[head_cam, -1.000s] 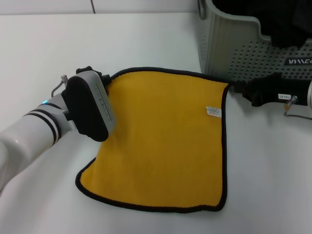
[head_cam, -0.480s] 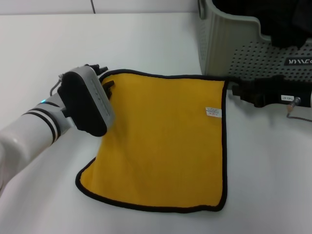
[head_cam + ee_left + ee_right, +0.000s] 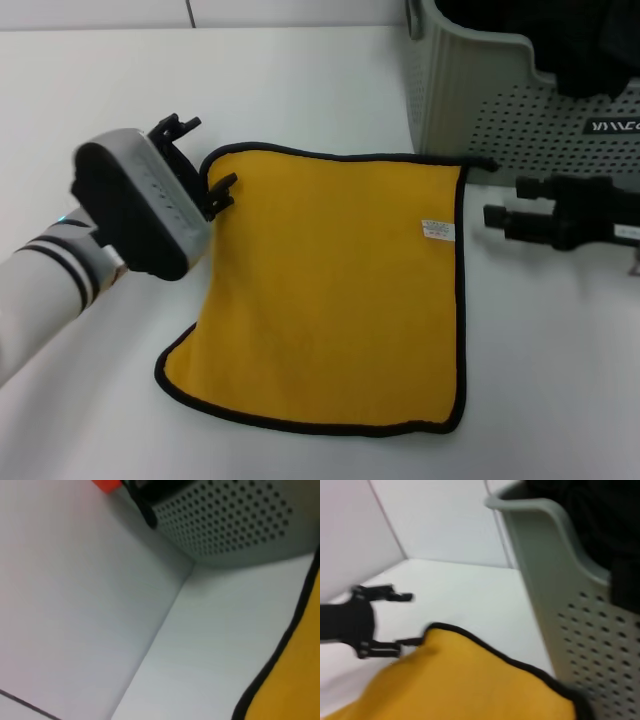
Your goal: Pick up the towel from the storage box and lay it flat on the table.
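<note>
The mustard-yellow towel lies spread flat on the white table, with its white label facing up. My left gripper stands open at the towel's far left corner with nothing between its fingers. The right wrist view shows it too, open beside the towel. My right gripper is open and empty, just off the towel's right edge and in front of the storage box. The left wrist view holds the box wall and a towel edge.
Dark black fabric fills the storage box at the back right. A wall rises behind the table. Bare tabletop lies to the left of the towel and in front of it.
My left gripper has opened and risen a little at the towel's corner. The right gripper has pulled away to the right from the far right corner. The towel's far edge has settled flat.
</note>
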`<state>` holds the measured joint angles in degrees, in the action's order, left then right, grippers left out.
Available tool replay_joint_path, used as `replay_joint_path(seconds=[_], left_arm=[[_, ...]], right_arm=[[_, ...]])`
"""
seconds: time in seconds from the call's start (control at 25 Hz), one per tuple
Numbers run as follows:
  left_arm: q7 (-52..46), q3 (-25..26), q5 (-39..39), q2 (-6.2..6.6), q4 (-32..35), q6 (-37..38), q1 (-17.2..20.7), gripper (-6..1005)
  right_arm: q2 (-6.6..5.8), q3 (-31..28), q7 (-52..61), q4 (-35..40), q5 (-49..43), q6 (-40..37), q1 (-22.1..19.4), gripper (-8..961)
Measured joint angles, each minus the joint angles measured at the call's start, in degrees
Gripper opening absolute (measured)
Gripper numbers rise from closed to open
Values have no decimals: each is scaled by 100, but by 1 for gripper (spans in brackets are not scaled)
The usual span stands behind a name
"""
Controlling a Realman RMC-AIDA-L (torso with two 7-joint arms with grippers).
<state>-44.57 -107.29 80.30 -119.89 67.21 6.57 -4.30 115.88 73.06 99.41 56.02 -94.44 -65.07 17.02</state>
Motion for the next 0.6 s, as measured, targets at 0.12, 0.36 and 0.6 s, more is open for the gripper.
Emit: replay_joint_path(seconds=[0.12, 0.36, 0.6], left_arm=[[-60, 275, -396, 7, 164, 832, 235, 704], [-961, 1567, -652, 25, -23, 4368, 261, 755], [-1822, 3226, -579, 150, -1186, 8006, -554, 752]], right_arm=[[-42, -105, -220, 249, 313, -692, -204, 703], [-45, -1081, -985, 256, 752, -2891, -230, 740], [-39, -1405, -1640, 298, 870, -4281, -201, 736]])
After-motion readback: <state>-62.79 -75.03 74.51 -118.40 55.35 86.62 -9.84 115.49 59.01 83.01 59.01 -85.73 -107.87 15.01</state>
